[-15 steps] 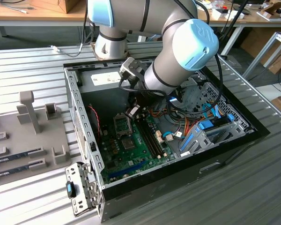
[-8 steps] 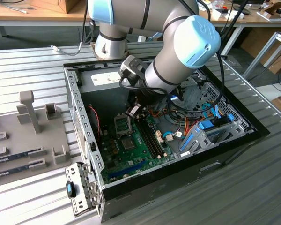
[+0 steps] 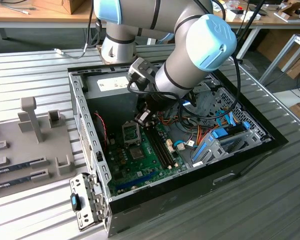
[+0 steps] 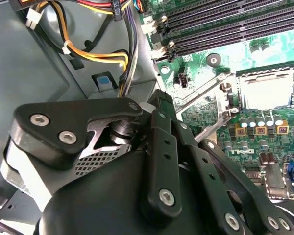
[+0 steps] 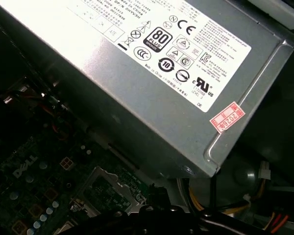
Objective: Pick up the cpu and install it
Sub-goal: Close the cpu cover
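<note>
Ribbed grey metal bench (image 3: 240,210) up front. A grey moulded fixture tray (image 3: 35,150) lies on it at the exterior view's left, with long narrow memory sticks (image 3: 17,167) in its slots.

Next back is the open black desktop case (image 3: 200,187), with a green motherboard (image 3: 125,160) flat on its floor. The metal-framed square socket (image 3: 131,131) sits mid-board with its retention frame swung open.

In the second wrist view a pale square (image 4: 264,93) fills the socket frame. It could be the cpu seated or just the bare contact field, can't tell which.

The black gripper (image 3: 141,119) hangs just above the board beside the socket, on the grey-and-blue arm (image 3: 190,55). It's closed and not carrying anything.

Behind it the silver power supply box (image 5: 152,88) lies along the case's far wall. Wooden tables (image 3: 40,15) stand at the back.

Handling judgement:
- The cpu is light, thin and stiff, with a slick metal lid.
- Its underside and the socket contacts are fragile.
- Take it by opposite edges and keep it level, with no sliding in the socket.
</note>
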Tool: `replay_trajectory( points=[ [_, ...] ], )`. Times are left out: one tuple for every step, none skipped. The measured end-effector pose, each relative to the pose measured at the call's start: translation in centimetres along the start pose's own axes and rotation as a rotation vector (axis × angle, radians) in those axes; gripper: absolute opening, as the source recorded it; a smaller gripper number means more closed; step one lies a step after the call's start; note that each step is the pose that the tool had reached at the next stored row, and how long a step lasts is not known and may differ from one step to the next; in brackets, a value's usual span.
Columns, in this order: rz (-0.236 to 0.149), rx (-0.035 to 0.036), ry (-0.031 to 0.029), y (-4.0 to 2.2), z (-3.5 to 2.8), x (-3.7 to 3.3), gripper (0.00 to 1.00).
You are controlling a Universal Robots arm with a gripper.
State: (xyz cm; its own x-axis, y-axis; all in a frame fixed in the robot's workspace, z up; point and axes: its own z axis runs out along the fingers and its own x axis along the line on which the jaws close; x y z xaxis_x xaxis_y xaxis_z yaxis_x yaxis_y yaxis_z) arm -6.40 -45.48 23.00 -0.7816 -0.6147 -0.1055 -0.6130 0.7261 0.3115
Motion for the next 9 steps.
replay_trajectory(
  points=[
    [0.0,0.0002,0.0002,0.0,-0.01,0.0,0.11],
    [0.0,0.0004,0.0005,-0.01,-0.03,0.02,0.11],
    [0.0,0.0003,0.0004,-0.01,-0.04,0.02,0.11],
    [0.0,0.0003,0.0005,0.0,-0.09,0.02,0.11],
    [0.0,0.0004,0.0004,0.02,-0.15,0.01,0.11],
    [0.0,0.0003,0.0004,0.03,-0.18,0.01,0.11],
    [0.0,0.0003,0.0003,0.04,-0.21,0.0,0.11],
    [0.0,0.0001,0.0001,0.05,-0.23,0.0,0.11],
    [0.0,0.0001,0.0,0.05,-0.23,0.0,0.11]
  ],
)
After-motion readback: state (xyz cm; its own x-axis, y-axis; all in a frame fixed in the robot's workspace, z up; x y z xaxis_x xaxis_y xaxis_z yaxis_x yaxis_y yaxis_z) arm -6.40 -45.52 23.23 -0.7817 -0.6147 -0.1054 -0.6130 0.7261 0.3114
